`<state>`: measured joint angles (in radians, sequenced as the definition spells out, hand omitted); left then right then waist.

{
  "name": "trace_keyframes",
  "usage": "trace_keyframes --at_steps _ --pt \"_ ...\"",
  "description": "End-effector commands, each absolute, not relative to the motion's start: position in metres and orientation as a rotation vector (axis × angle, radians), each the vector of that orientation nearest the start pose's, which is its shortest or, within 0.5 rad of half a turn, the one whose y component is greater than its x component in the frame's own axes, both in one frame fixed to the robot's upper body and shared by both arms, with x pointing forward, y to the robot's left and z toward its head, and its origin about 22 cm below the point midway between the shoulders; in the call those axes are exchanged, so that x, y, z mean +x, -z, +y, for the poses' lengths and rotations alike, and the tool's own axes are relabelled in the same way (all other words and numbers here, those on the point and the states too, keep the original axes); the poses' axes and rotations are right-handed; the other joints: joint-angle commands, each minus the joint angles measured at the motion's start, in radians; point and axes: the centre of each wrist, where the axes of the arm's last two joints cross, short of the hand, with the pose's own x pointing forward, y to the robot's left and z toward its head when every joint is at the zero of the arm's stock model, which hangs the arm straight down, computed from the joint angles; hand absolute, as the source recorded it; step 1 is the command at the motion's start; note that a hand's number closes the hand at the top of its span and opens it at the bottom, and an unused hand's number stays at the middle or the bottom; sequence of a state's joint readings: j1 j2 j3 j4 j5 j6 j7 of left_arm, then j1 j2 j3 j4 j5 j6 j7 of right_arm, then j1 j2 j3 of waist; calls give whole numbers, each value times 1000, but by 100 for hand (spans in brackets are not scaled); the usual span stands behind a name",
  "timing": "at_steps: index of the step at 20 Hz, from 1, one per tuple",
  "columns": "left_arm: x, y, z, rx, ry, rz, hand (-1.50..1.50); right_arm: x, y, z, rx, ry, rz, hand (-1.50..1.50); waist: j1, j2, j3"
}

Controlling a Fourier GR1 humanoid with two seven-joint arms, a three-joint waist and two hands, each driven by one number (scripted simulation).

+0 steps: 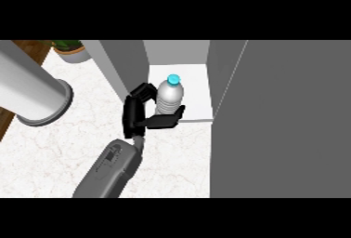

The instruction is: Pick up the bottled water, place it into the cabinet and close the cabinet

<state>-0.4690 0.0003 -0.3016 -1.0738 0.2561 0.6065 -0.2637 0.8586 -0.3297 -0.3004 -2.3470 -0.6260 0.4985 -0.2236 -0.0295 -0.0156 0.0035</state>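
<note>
The bottled water (171, 94), clear with a light blue cap, stands upright over the front left part of the cabinet's white floor (194, 88). My left hand (132, 115) is shut on it from the left. The fingers (142, 90) curl round its far side and the thumb (165, 121) crosses its base. Whether the bottle's base rests on the floor is hidden by the thumb. The cabinet is open, and its grey door (288, 121) swings out at the right. My right hand does not show.
A big pale cylinder (31, 88) rises close to the view at the left. A potted plant (70, 50) sits at the back left. The cabinet's grey left wall (123, 65) stands just behind my fingers. White marble counter (55, 158) spreads around my forearm.
</note>
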Motion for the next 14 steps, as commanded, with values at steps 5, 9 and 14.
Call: trace_keyframes --at_steps 5,9,14 --pt "375 -33 106 139 -112 -1691 150 41 -137 -316 305 -113 -1910 -150 -38 29 -7" --pt "369 -31 86 180 -98 -1703 150 45 -132 -333 297 -123 -1924 -150 -47 29 -6" --pt "386 -48 94 309 -84 -1727 150 46 -126 -329 318 -132 -1907 -150 -63 32 -5"
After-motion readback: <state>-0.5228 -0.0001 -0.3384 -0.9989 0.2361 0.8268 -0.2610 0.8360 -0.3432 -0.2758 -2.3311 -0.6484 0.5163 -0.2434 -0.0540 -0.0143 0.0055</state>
